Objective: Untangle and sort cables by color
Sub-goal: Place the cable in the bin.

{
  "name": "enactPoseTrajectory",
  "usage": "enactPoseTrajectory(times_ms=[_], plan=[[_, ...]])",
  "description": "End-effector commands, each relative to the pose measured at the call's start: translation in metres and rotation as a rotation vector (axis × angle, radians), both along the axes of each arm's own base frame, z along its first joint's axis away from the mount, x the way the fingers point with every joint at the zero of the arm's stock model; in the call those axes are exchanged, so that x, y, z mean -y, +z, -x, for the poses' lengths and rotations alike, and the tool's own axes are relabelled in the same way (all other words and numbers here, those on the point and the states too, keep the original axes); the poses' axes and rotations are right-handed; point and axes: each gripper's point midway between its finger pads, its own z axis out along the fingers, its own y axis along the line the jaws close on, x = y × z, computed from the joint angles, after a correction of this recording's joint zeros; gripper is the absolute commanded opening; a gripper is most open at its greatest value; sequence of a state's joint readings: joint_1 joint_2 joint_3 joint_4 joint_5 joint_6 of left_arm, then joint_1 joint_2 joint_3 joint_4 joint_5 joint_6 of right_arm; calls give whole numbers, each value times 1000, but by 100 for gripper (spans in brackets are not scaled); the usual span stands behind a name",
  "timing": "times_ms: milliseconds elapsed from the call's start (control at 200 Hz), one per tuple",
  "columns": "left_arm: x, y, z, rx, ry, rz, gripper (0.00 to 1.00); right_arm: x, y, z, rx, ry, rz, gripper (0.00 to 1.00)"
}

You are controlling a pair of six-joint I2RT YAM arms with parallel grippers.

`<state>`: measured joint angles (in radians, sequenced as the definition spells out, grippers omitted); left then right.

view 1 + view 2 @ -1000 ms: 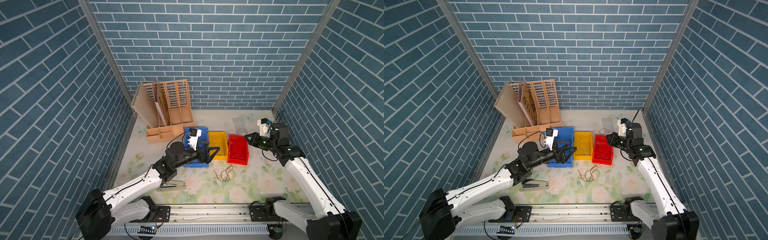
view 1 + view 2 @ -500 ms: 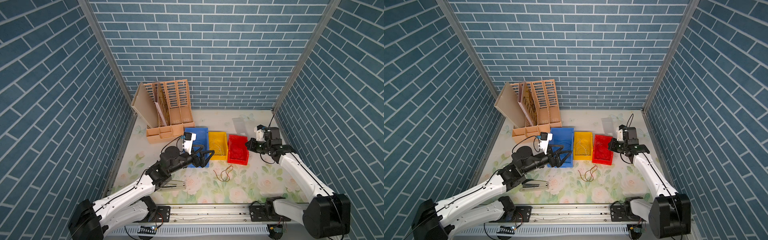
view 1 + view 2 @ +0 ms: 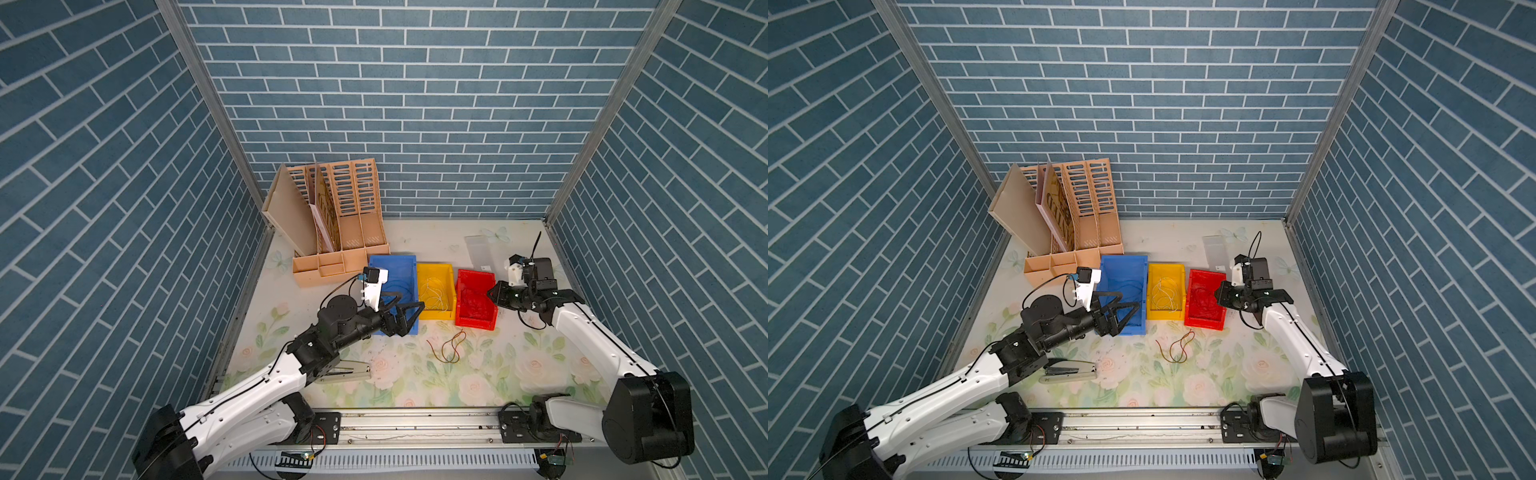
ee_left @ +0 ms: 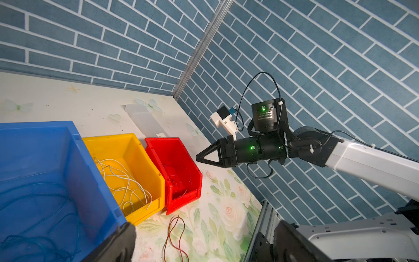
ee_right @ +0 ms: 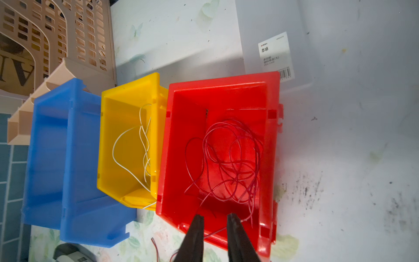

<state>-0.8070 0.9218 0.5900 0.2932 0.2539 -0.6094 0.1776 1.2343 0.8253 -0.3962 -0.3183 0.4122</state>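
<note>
one loose cable near red bin front edge, not touching.

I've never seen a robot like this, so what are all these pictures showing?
Two robot arms work at a table. Two pictures look down from above; two come from cameras on the wrists. Sorted already: blue cables in the blue bin, white cables in the yellow bin, red cables in the red bin. One red-brown cable lies loose on the table. A stapler lies there too. The left gripper and right gripper are both open, holding nothing.
</note>
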Motion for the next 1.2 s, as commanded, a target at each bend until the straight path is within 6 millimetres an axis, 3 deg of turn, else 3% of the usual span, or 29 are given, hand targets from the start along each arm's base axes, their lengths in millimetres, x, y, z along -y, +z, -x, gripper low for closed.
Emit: enactPoseTrajectory(times_ms=[0,270,365,475,645,775,985,1195], plan=[[-6,-6,-3,-1,24,-13,100,2,7,-1,26,11,17,32],[-7,-10,-6,-23,50,-21,100,1,43,2,84,16,-1,39],[-7,-13,-8,-30,55,-30,100,-10,57,7,93,60,-52,40],[-7,-19,-9,-38,56,-58,100,-30,60,22,55,137,-113,40],[-7,-30,-9,-51,54,-118,100,-61,46,59,-26,237,-77,40],[-8,-34,-8,-50,48,-135,100,-79,21,87,-104,291,-88,40],[-9,-41,-6,-61,42,-160,100,-78,-21,119,-208,297,-87,40],[-11,-44,-5,-67,45,-161,100,-75,-46,128,-246,280,-90,40]])
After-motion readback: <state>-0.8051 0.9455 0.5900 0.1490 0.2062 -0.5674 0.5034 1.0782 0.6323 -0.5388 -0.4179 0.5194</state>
